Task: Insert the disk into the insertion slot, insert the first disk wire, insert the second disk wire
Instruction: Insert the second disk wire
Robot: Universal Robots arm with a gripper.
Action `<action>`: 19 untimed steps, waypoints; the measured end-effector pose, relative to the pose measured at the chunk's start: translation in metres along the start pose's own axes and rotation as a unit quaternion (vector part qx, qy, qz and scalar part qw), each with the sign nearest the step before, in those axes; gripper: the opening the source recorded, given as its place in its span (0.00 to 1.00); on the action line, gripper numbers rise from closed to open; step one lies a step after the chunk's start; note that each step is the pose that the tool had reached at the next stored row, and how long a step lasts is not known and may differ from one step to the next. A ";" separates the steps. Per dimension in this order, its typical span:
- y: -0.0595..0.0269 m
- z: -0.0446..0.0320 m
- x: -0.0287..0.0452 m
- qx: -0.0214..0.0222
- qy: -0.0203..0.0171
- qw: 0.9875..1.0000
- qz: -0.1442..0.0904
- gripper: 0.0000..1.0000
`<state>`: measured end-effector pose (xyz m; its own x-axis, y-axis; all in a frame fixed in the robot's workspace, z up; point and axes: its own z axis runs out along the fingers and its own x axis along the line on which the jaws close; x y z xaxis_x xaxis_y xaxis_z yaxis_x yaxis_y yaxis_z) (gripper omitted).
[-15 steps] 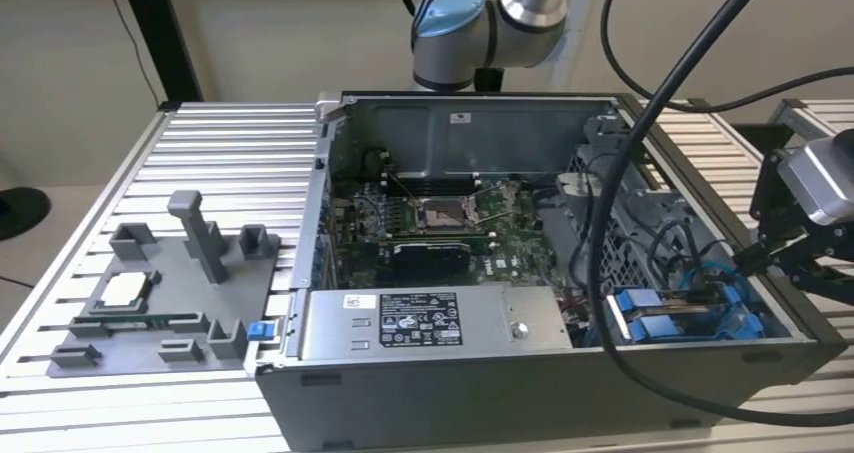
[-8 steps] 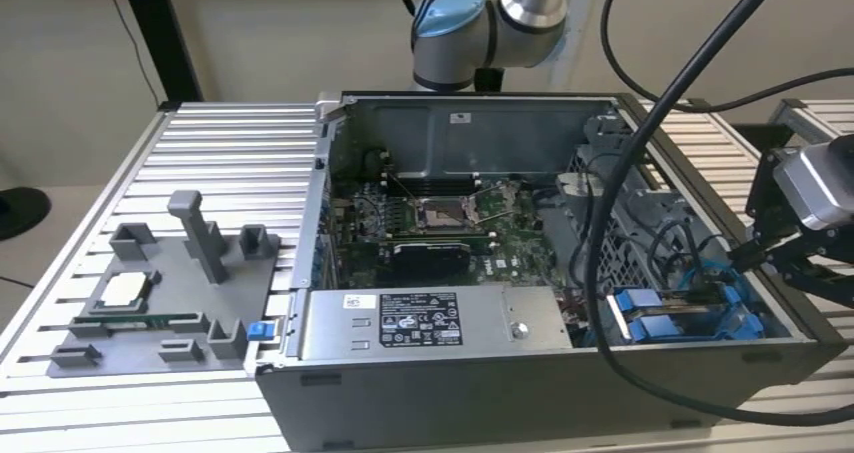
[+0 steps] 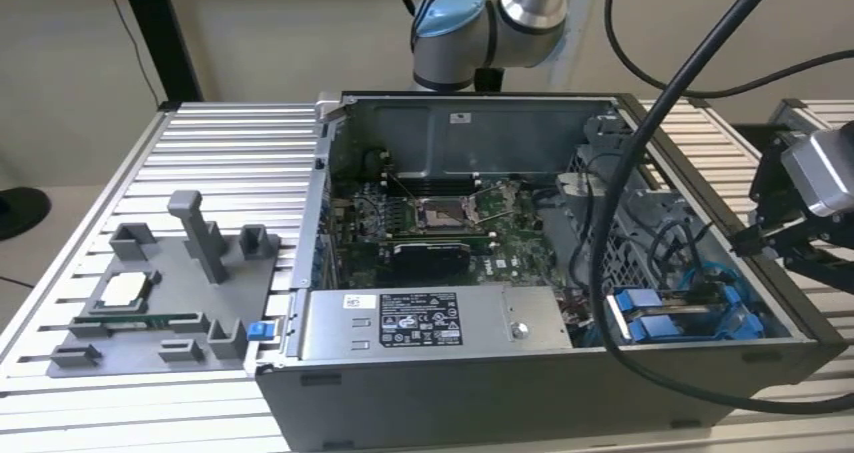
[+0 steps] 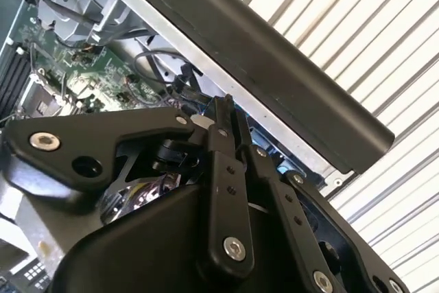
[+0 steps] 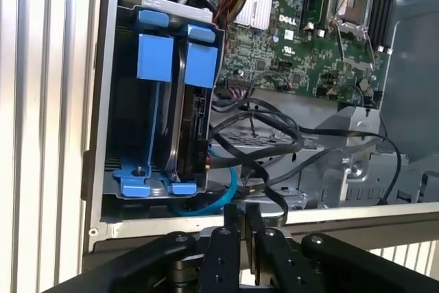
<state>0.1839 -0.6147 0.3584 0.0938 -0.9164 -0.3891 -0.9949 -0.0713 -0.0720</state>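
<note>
The disk (image 5: 191,128) stands on edge inside the insertion slot (image 5: 152,121), held between bright blue rails and tabs. In the exterior view the same blue bay (image 3: 681,313) sits in the case's near right corner. Black wires (image 5: 257,138) loop beside the disk's connector edge, and a blue wire (image 5: 226,193) curls below it. I cannot tell whether any of them is plugged in. My gripper (image 5: 240,228) hovers just outside the case wall by the bay, shut, with nothing between its fingers. It also appears in the second wrist view (image 4: 230,125) and in the exterior view (image 3: 767,238).
The open computer case (image 3: 534,373) lies on a slatted aluminium table (image 3: 227,143). A labelled grey power-supply box (image 3: 414,323) fills its near side, with the motherboard (image 3: 441,223) behind. A grey fixture plate (image 3: 147,313) with loose parts lies at the exterior view's left. Thick black cables (image 3: 627,173) hang across the case.
</note>
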 end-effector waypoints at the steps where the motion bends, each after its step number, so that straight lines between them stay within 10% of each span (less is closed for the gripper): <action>1: 0.0009 -0.0014 -0.0007 -0.001 0.000 1.000 0.000 0.00; 12: 0.0093 -0.0038 -0.0034 -0.035 -0.003 0.999 0.015 0.00; 19: 0.0124 -0.0077 -0.0092 -0.045 -0.004 0.999 0.020 0.00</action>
<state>0.1704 -0.6102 0.3681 0.0535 -0.9161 -0.3974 -0.9972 -0.0697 0.0265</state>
